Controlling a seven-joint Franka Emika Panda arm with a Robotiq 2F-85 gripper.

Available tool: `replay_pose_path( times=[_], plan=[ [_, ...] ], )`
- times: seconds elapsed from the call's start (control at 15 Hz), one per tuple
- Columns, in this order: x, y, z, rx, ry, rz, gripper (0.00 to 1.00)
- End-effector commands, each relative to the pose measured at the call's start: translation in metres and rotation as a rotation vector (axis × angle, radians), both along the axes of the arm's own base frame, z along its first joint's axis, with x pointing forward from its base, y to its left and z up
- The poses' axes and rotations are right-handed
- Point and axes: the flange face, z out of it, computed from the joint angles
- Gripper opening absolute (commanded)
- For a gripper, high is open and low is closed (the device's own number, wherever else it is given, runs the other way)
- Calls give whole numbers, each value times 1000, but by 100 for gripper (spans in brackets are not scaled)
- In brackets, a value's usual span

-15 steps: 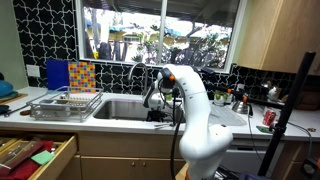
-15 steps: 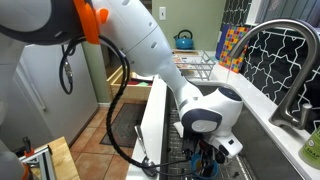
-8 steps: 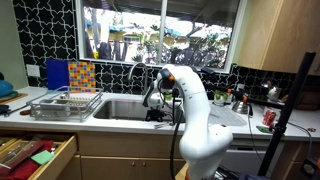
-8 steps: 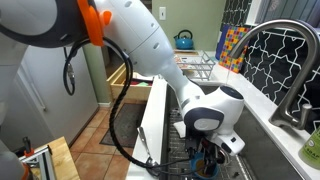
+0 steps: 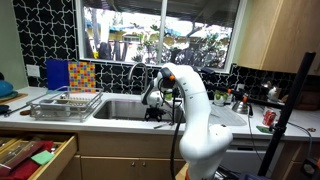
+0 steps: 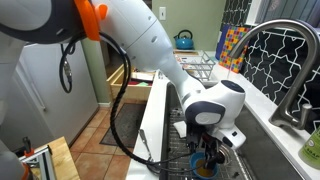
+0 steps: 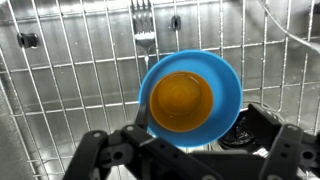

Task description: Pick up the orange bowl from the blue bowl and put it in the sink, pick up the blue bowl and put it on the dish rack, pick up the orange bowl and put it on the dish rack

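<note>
Compared with the frames a moment earlier, the wrist is seen shifted slightly in an exterior view, and the gripper [image 6: 208, 156] is now hung over a patch of orange low in the sink [image 5: 118, 110].

In the wrist view, the wire grid [image 7: 60, 90] on the sink floor is shown at the left, with a fork [image 7: 143, 35] lying on it at the top, handle pointing towards the bowls. The left finger is seen next, at the lower left edge of the blue bowl [image 7: 226, 76]. The orange bowl [image 7: 180, 100] is nested upright inside the blue one, both resting on the grid. The right finger is found just beyond the blue rim at the lower right.

The jaws are spread wide and nothing is held between them. The stacked bowls are bracketed by the fingers and lie almost straight below, a little towards the top of the wrist view. Being round, the bowls offer no long axis; a short advance and descent onto the orange rim is judged to be needed. The dish rack [image 5: 65, 103] is placed on the counter beside the sink.
</note>
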Motion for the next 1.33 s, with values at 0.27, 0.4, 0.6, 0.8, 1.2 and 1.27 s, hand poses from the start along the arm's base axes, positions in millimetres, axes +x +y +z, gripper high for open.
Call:
replay_pose_path(
  times=[0.27, 0.4, 0.6, 0.8, 1.2, 1.27],
  plan=[
    [20, 13, 19, 31, 12, 4, 100],
    [24, 16, 20, 33, 28, -9, 100],
    [35, 21, 19, 48, 29, -23, 100],
    [38, 16, 15, 37, 41, -31, 99],
    [31, -18, 5, 96, 56, -174, 95],
    [30, -22, 4, 111, 62, -201, 96]
  ],
)
